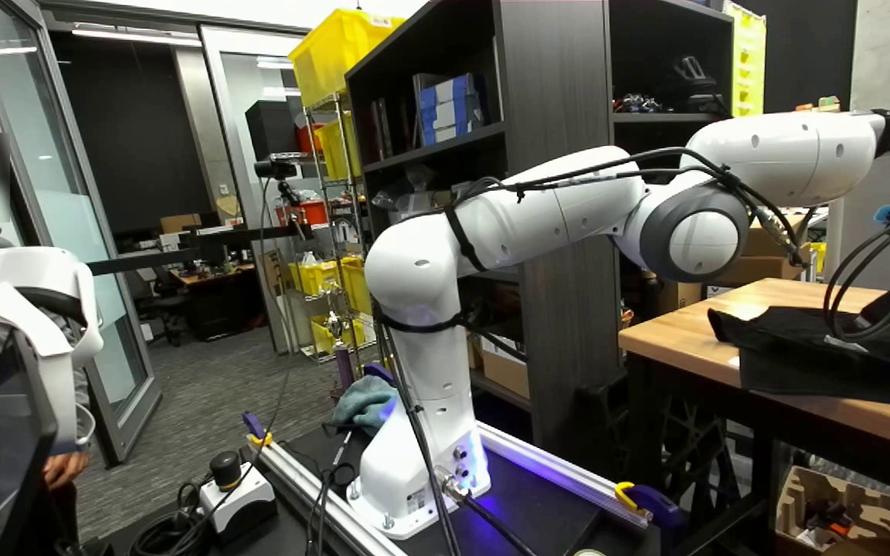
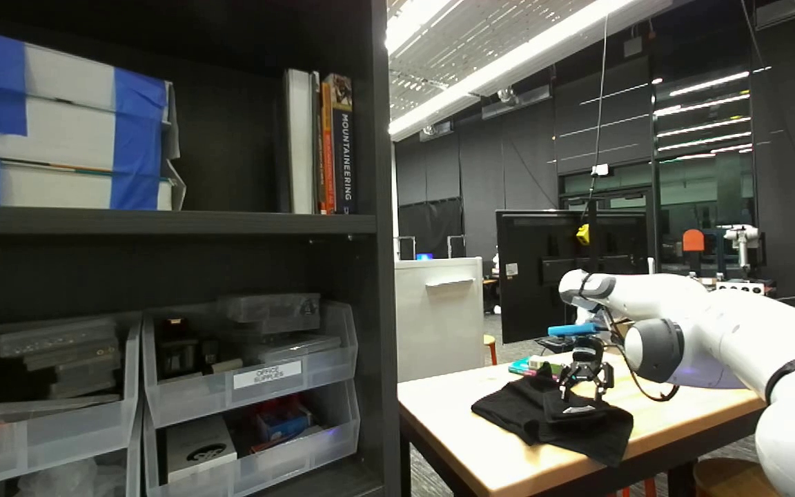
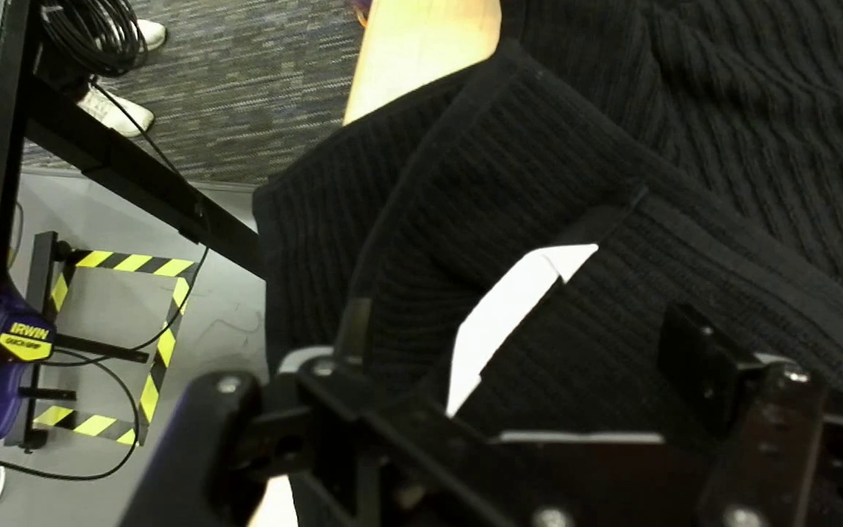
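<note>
A black ribbed knit cloth (image 3: 421, 205) lies rumpled on a wooden table (image 2: 453, 407). It shows in both exterior views (image 1: 793, 347) (image 2: 535, 414), and part of it hangs over the table edge. A white tag (image 3: 506, 307) is on the cloth, also visible in an exterior view (image 2: 579, 409). My gripper (image 3: 520, 333) is open, with its fingers wide apart on either side of the tag. In an exterior view the gripper (image 2: 584, 395) points down just over the cloth. Nothing is seen between the fingers; whether the fingertips touch the cloth I cannot tell.
Small teal and pale packs (image 2: 528, 366) lie on the table behind the cloth. A dark shelf (image 1: 561, 232) with books and bins stands beside the table. A large black monitor (image 2: 542, 276) stands behind. A clamp (image 3: 8, 359) is near the base. A person (image 1: 66, 463) is at the left.
</note>
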